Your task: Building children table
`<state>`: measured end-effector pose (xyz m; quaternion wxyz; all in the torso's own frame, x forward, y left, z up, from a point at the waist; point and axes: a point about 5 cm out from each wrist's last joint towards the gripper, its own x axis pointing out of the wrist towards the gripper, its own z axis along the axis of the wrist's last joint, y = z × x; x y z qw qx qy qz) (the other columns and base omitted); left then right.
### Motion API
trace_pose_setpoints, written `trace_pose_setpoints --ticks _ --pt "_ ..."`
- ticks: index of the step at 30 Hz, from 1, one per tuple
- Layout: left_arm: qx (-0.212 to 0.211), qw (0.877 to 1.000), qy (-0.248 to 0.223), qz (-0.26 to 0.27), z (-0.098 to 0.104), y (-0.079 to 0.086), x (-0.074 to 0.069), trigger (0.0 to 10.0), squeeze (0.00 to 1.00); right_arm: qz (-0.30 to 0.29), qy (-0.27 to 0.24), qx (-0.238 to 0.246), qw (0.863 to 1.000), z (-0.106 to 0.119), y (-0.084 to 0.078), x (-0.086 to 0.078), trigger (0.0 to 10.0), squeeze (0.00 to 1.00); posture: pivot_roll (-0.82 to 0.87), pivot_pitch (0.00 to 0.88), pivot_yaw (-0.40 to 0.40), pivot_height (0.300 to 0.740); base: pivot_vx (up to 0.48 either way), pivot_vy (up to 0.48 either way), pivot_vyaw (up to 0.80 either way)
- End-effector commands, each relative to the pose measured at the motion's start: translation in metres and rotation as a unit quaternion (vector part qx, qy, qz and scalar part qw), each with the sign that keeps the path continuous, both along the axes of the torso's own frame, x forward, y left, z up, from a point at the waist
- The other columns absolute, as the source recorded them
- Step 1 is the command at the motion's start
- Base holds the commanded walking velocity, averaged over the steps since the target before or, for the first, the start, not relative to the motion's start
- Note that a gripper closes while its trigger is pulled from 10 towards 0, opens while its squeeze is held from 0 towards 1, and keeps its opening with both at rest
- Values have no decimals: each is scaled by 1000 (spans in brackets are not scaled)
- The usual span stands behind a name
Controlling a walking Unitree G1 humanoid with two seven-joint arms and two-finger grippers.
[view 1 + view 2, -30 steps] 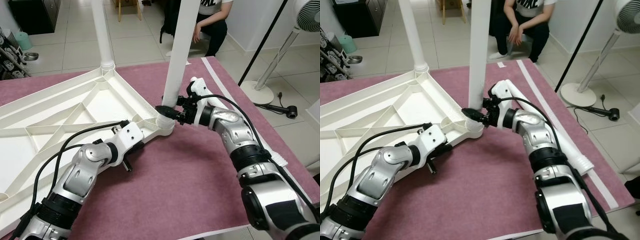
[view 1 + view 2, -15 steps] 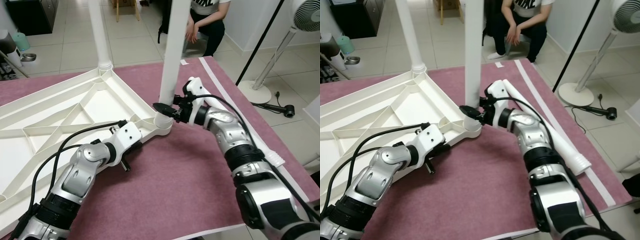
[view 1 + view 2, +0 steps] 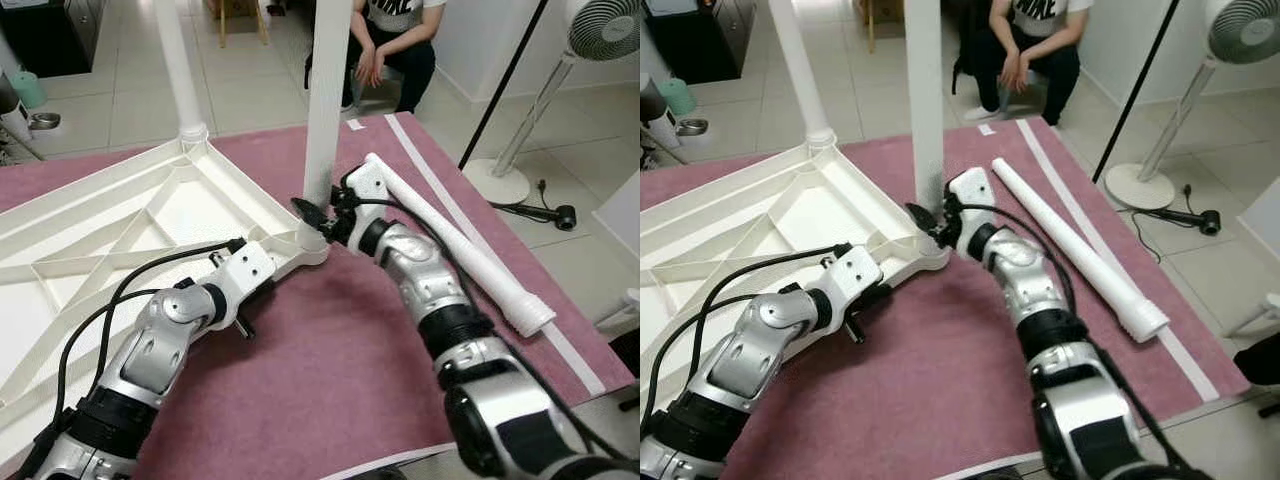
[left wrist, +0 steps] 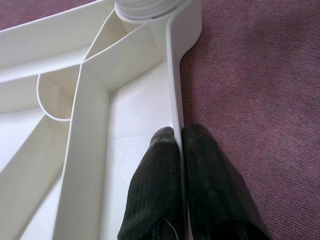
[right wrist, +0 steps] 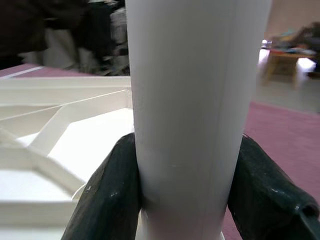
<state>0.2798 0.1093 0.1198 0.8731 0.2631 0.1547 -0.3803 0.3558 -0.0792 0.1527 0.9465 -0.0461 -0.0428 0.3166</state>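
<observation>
1. We saw our right gripper (image 3: 318,218) clamped on the near table leg (image 3: 326,100), one black finger on each side of the white tube just above its socket; in the right wrist view the fingers (image 5: 107,197) pressed against the tube's two sides.
2. That leg stood upright in the corner socket (image 3: 312,243) of the upturned table top (image 3: 120,230), at about 12 o'clock from the middle of the left eye view.
3. Our left gripper (image 4: 181,185) was closed on the thin edge wall of the table top; in the left wrist view its two fingers (image 4: 152,190) pinched the white rim (image 4: 175,100), one inside the frame and one outside over the rug.
4. In the left eye view that grip sat at roughly 8 o'clock from the socket, near it along the same edge.
5. The table top lay underside up on the purple rug (image 3: 340,370), its white ribs crossing in triangles, and it spread toward 9 o'clock.
6. A second leg (image 3: 172,62) stood upright in the far corner socket, at about 11 o'clock from our right gripper.
7. A loose white leg (image 3: 455,245) lay flat on the rug at about 3 o'clock from the right gripper, slanting toward 5 o'clock, beside a white stripe (image 3: 470,235) along the rug's edge.
8. Beyond the rug, at 12 o'clock, a person (image 3: 388,40) in a light shirt and dark trousers sat with hands together on the tiled floor (image 3: 250,80).
9. A standing fan (image 3: 530,130) was at 2 o'clock, with a small black device (image 3: 562,214) on the floor near its base.
</observation>
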Motion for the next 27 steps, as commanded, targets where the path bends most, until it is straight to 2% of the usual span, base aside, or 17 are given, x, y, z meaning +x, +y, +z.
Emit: trace_pose_setpoints --ticks 1,2,4,6,9,14,16,19,20,23,24,25,26,27 --pt "0 1000 -18 1 4 -1 -2 10000 0 -86 51 -47 994 -31 -15 -1 10000 0 77 15 46 740 0 0 0" --pt "0 1000 -18 0 4 -2 -1 10000 0 -114 47 -42 991 -33 -13 -2 10000 0 75 15 48 740 0 0 0" --pt "0 1000 -18 0 4 -2 -1 10000 0 -114 47 -42 991 -33 -13 -2 10000 0 75 15 48 740 0 0 0" --pt "0 1000 -18 -1 5 -2 -1 10000 0 -187 48 -38 980 -35 -10 -3 10000 0 75 15 48 740 0 0 0" --pt "0 1000 -19 -2 5 -2 -1 10000 0 -260 60 -38 963 -38 -9 -2 10000 0 75 15 48 740 0 0 0" --pt "0 1000 -19 -2 5 -2 -1 10000 0 -284 50 -39 957 -34 -2 -2 10000 0 78 12 45 740 0 0 0" --pt "0 1000 -19 -2 4 -2 -1 10000 0 -269 40 -39 962 -30 6 -2 10000 0 79 10 43 740 0 0 0" --pt "0 1000 -20 -1 5 -2 -1 10000 0 -260 31 -36 965 -28 9 -2 10000 0 79 7 41 740 0 0 0" --pt "0 1000 -20 0 4 -2 -1 10000 0 -250 27 -32 967 -26 10 -2 10000 1000 78 6 40 740 0 0 0" --pt "0 1000 -21 1 4 -2 -1 10000 0 -218 17 -19 976 -22 13 -3 10000 1000 78 6 40 740 0 0 0" --pt "0 1000 -21 1 4 -2 0 10000 0 -195 8 -8 981 -17 16 -4 10000 239 74 3 41 740 0 0 0" --pt "0 1000 -21 1 4 -2 0 10000 0 -195 8 -8 981 -17 16 -4 10000 239 74 3 41 740 0 0 0" --pt "-1 1000 -21 1 4 -2 0 10000 0 -181 3 -4 983 -15 17 -4 10000 0 74 3 41 740 0 0 0" --pt "-1 1000 -21 1 4 -2 0 10000 0 -172 -1 -1 985 -13 18 -5 10000 0 72 1 42 740 0 0 0"
